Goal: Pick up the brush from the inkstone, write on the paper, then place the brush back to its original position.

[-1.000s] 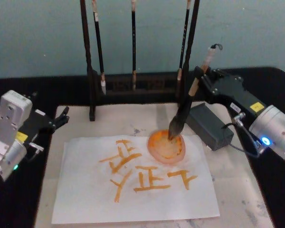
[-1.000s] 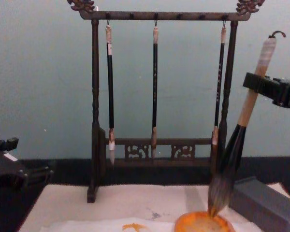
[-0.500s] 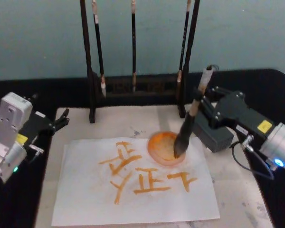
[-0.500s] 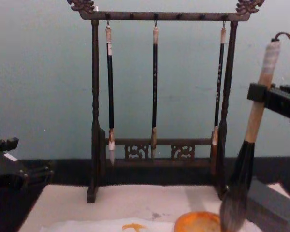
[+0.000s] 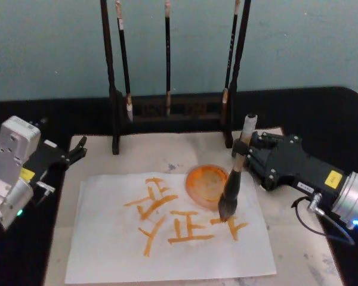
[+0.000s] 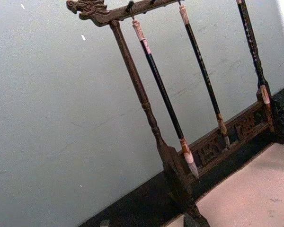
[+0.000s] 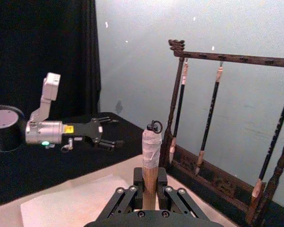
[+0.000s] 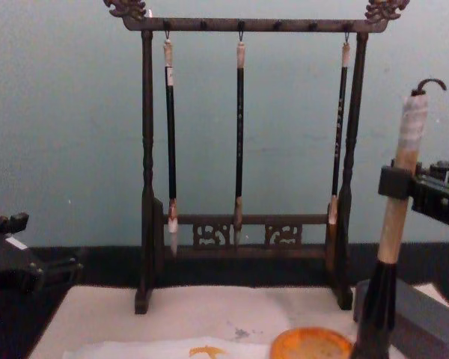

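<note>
Right jaws clamp the brush (image 5: 234,182) upright, bristles touching the paper (image 5: 107,244) toward its three o'clock edge.
Pressing hard could smear strokes or drag the sheet; the orange dish (image 5: 204,182) sits at the tip's eleven o'clock; left jaws wait open at the desk's nine o'clock.

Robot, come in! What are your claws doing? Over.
Right claw shut on brush, tip at orange strokes on paper. Left claw open, parked at left. Orange dish close behind tip.

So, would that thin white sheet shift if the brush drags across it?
Likely floppy and light: the thin white paper sheet lies flat on the cream felt mat, which may grip it. The round orange dish on its edge probably helps pin it.
</note>
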You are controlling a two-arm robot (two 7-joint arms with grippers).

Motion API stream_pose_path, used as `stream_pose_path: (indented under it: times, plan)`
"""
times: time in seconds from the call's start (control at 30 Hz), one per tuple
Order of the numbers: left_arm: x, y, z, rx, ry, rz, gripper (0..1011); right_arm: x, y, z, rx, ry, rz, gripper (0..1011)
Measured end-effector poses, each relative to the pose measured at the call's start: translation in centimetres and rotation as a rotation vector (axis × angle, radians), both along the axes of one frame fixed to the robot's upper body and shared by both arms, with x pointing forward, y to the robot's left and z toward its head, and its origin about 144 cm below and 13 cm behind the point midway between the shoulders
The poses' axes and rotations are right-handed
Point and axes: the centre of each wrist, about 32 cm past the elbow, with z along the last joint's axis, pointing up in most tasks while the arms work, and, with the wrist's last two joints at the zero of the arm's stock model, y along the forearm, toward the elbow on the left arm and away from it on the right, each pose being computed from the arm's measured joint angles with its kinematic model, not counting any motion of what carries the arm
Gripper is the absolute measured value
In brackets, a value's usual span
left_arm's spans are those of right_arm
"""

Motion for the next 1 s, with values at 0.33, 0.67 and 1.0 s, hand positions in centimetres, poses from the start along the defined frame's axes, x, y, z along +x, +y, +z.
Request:
stream_pose_path:
  times: [0.33,0.67,1.0]
  plan:
    - [0.0,0.0,0.0,0.000,0.000,0.000,1009,-0.3,0.0,-0.4,-0.027,-0.022,0.020,176]
    - [0.0,0.0,0.0,0.000,0.000,0.000,1010,-0.1,0.2,-0.9,-0.039,-0.027,0.018,176]
    - [0.0,0.0,0.0,0.000,0.000,0.000,1010,0.1,0.3,-1.3,-0.042,-0.022,0.016,176]
